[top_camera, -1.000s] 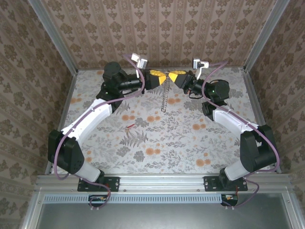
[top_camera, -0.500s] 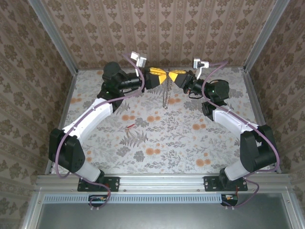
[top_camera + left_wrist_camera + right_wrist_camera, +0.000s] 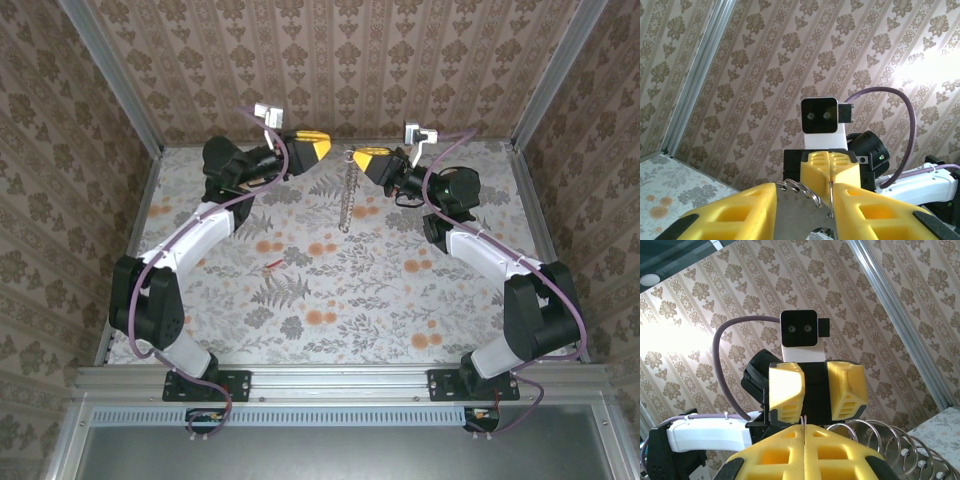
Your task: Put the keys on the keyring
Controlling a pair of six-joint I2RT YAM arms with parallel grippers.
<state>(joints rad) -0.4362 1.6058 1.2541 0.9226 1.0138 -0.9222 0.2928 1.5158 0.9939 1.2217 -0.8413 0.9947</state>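
Keyring [image 3: 347, 195] dangles from the right gripper [image 3: 353, 156], jaws pinched shut on it, by the table's [image 3: 400, 300] far edge. Right wrist cam catches the left gripper [image 3: 816, 390] with jaws apart. Top cam shows the red key [image 3: 272, 266] lying mid-table.

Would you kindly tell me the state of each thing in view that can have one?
Left fingers: open, holding nothing.
Right fingers: shut on the keyring.
Keyring: hanging from the right fingers.
Key: lying loose on the table, off the keyring.
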